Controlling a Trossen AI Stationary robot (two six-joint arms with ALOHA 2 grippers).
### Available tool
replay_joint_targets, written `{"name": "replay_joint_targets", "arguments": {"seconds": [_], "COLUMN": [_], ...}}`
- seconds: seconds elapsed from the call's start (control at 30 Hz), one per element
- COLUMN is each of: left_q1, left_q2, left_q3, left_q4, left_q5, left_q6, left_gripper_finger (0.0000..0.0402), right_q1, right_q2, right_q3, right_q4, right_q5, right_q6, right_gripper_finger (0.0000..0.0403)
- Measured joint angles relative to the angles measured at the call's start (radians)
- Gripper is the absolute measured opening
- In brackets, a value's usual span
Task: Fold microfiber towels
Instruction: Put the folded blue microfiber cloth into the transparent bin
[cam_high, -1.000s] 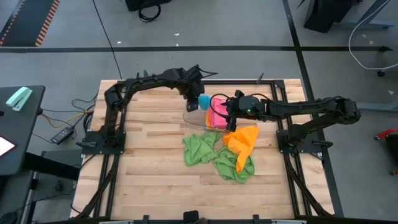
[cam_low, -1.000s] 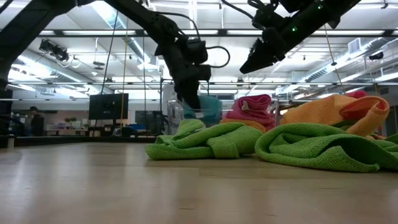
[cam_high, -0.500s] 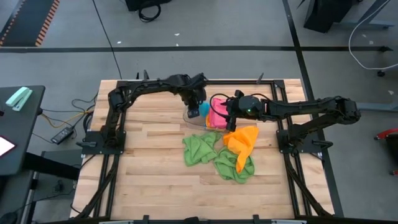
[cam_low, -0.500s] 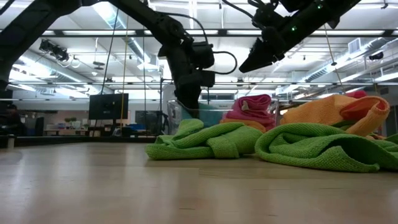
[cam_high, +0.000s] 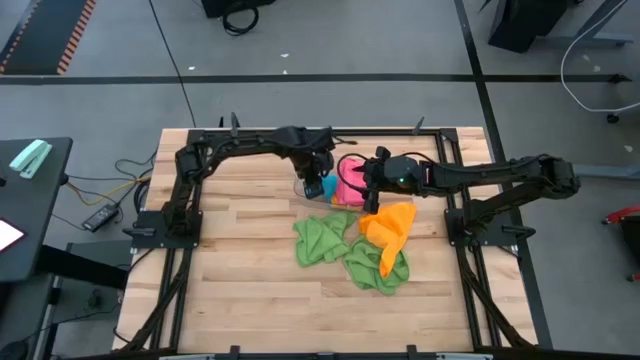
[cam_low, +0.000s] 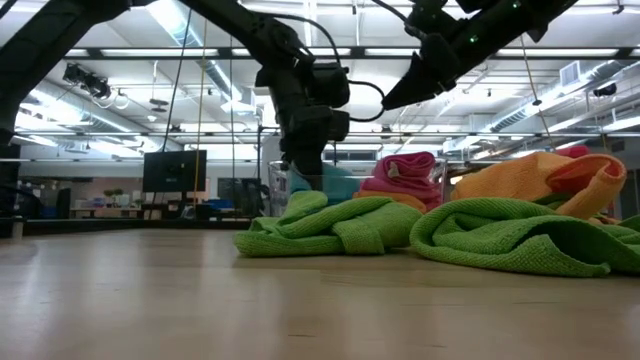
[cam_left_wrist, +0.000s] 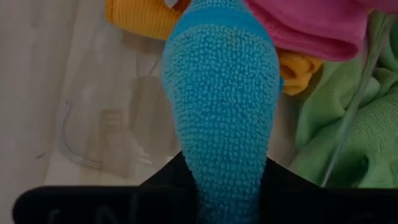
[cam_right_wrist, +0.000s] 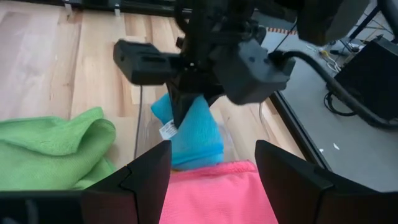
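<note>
Hidden / unclear: the left gripper's fingertips are buried in blue pile in the left wrist view; only the dark finger bases show at either side of the cloth. The clear tray is hard to trace, showing only as faint edges and reflections on the wood. In the low view the table's far side is masked by the heap of cloth.

Left gripper: over the tray at the table's far centre, pointing down, fingers closed narrowly on the blue towel, which hangs from them; a white label on it shows in the right wrist view.

Right gripper: raised just right of the tray, over the pink towel, fingers spread wide with nothing between them.

Towel count: one blue, one pink, two green, and orange in two places. Whether the orange fold under the pink one in the tray is a separate cloth from the orange towel on the table cannot be told.

Towel positions: blue and pink at the tray, pink on top of orange. The left green towel lies crumpled in front of the tray; the right green towel lies nearer the front, with the orange towel draped partly over it.

Surroundings: wooden table in a black frame; cables on the floor at left; a monitor in the room behind.

Obstruction: the left arm's wrist blocks the upper middle and upper right of the right wrist view.
</note>
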Motion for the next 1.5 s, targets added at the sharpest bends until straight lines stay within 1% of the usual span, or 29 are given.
{"name": "replay_joint_targets", "arguments": {"seconds": [0.13, 0.3, 0.33, 0.37, 0.5, 0.6, 0.7, 0.77, 0.9, 1.1, 1.27, 1.33, 1.5], "left_q1": [-0.013, -0.026, -0.027, -0.030, -0.054, -0.075, -0.098, -0.113, -0.130, -0.149, -0.191, -0.200, -0.206], "left_q2": [0.000, 0.014, 0.016, 0.017, 0.020, 0.019, 0.020, 0.020, 0.020, 0.030, 0.032, 0.032, 0.032], "left_q3": [0.000, 0.000, 0.000, 0.000, 0.000, 0.001, 0.000, 0.000, -0.001, -0.086, -0.153, -0.157, -0.157], "left_q4": [-0.006, -0.001, -0.002, 0.006, 0.025, 0.087, 0.137, 0.160, 0.166, 0.221, 0.299, 0.310, 0.313], "left_q5": [-0.009, -0.019, -0.042, -0.088, -0.364, -0.488, -0.563, -0.606, -0.652, -0.740, -0.891, -0.912, -0.916], "left_q6": [-0.005, 0.010, 0.034, 0.062, 0.206, 0.290, 0.355, 0.388, 0.402, 0.434, 0.505, 0.527, 0.554], "left_gripper_finger": [0.0076, 0.0084, 0.0084, 0.0084, 0.0074, 0.0070, 0.0074, 0.0077, 0.0075, 0.0063, 0.0067, 0.0067, 0.0074], "right_q1": [0.005, 0.012, 0.015, 0.017, 0.022, 0.024, 0.024, 0.024, 0.024, 0.024, 0.024, 0.024, 0.024], "right_q2": [0.000, 0.000, 0.000, 0.000, 0.000, 0.000, 0.000, 0.000, 0.000, 0.000, 0.000, 0.000, 0.000], "right_q3": [0.009, 0.010, 0.010, 0.010, 0.010, 0.010, 0.010, 0.010, 0.010, 0.010, 0.010, 0.010, 0.010], "right_q4": [0.000, -0.001, -0.001, -0.001, -0.001, -0.001, -0.001, -0.001, -0.007, -0.031, -0.035, -0.034, -0.033], "right_q5": [0.000, 0.000, 0.000, 0.000, 0.000, 0.000, 0.000, 0.000, 0.000, 0.000, -0.001, -0.001, -0.002], "right_q6": [0.000, 0.005, 0.005, 0.007, 0.007, 0.005, 0.005, 0.005, 0.010, 0.025, 0.027, 0.027, 0.032], "right_gripper_finger": [0.0241, 0.0241, 0.0241, 0.0241, 0.0241, 0.0241, 0.0241, 0.0241, 0.0241, 0.0241, 0.0241, 0.0241, 0.0241]}}
